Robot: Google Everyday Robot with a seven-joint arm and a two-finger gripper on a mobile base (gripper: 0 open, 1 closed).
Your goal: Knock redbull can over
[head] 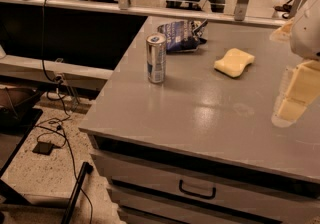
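The redbull can (pixel 156 59), a slim silver can with blue panels, stands upright on the left part of the grey counter top (pixel 200 118). My gripper (pixel 293 99) hangs at the right edge of the view, above the counter's right side. It is well to the right of the can and a little nearer the front, not touching it. Nothing shows in the gripper.
A blue-and-white foil snack bag (pixel 180 35) lies just behind the can. A pale yellow sponge (pixel 234 62) lies between the can and the gripper. The counter's left edge drops to a floor with cables (pixel 55 128). A drawer handle (pixel 196 190) is on the front below.
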